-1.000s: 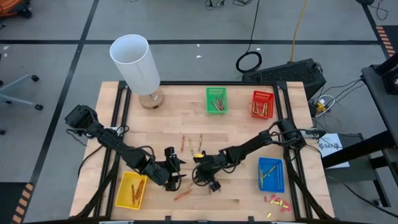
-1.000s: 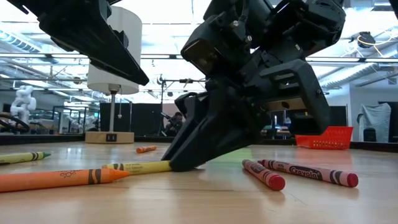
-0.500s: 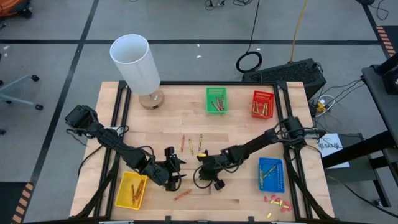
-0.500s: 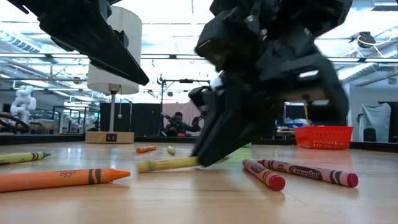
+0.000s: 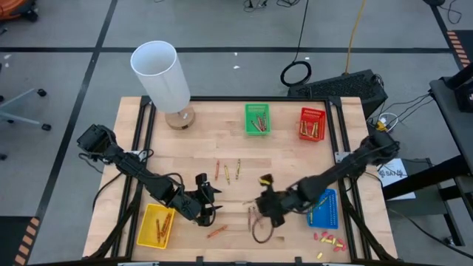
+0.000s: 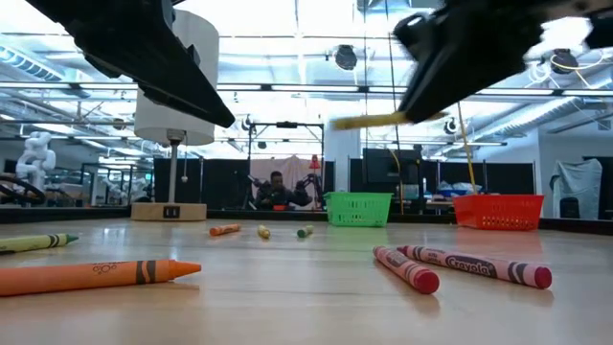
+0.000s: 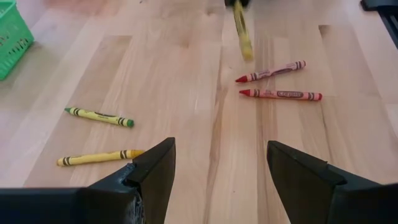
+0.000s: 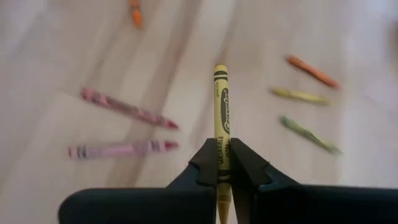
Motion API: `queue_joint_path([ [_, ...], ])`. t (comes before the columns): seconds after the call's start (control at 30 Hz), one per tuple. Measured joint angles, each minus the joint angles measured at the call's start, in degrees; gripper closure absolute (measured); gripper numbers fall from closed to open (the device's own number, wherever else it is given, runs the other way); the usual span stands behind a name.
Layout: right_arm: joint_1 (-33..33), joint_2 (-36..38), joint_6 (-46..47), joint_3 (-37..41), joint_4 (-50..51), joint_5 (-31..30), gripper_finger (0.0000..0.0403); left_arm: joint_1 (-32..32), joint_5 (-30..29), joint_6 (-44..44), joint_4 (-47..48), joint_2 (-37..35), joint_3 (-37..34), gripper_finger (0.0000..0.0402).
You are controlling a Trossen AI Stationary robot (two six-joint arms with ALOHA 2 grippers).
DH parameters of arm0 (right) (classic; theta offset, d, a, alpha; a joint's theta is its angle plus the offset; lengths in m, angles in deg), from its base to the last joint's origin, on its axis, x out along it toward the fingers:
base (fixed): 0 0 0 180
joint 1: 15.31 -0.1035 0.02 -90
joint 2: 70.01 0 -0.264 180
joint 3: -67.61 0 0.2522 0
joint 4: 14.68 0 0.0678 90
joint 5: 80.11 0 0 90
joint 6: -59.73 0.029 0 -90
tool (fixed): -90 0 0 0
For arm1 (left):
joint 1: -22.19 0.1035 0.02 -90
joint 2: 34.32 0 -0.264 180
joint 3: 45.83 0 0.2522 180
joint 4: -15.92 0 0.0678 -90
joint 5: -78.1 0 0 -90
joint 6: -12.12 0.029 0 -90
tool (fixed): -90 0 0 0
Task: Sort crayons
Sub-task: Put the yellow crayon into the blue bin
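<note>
Crayons lie scattered on the wooden table: an orange one (image 6: 96,276), two red ones (image 7: 281,94) (image 7: 272,71), two yellow ones (image 7: 99,116) (image 7: 99,157), and a few more farther back (image 5: 227,172). My right gripper (image 8: 222,165) hangs above the table's middle, shut on a yellow crayon (image 8: 221,118). That crayon also shows in mid-air in the low view (image 6: 378,121). My left gripper (image 7: 217,168) stands open above the table at the near left, with nothing between its fingers. My right gripper pinches the yellow crayon's rear part (image 8: 222,155) between its two fingers (image 8: 208,167). The crayon lies along the fingers, and most of its length sticks out ahead of them. The fingers slant down from above. The crayon is lifted clear of the table.
Baskets stand around the table: green (image 5: 257,119) and red (image 5: 312,123) at the far side, blue (image 5: 321,206) at the near right, yellow (image 5: 157,225) at the near left. A white lamp (image 5: 164,77) stands at the far left. Small red and yellow bits (image 5: 329,239) lie near the front right.
My right gripper has risen steeply from the table and gone toward the right edge, tipping less steeply downward. It carries the yellow crayon, which lay on the wood a second ago and now hangs clear, high above the other crayons.
</note>
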Motion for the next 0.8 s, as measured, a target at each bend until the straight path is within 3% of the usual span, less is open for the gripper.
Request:
queue_joint_path([
  [0.47,-15.1,4.1,13.1,0.0,16.5,-30.1,0.0401,2.5,-0.5,-0.1,-0.1,0.0,0.0,0.015],
  [0.8,-17.8,4.1,9.4,-0.1,18.5,-34.6,0.0401,2.6,-0.8,-0.1,-0.1,0.0,0.0,0.015],
])
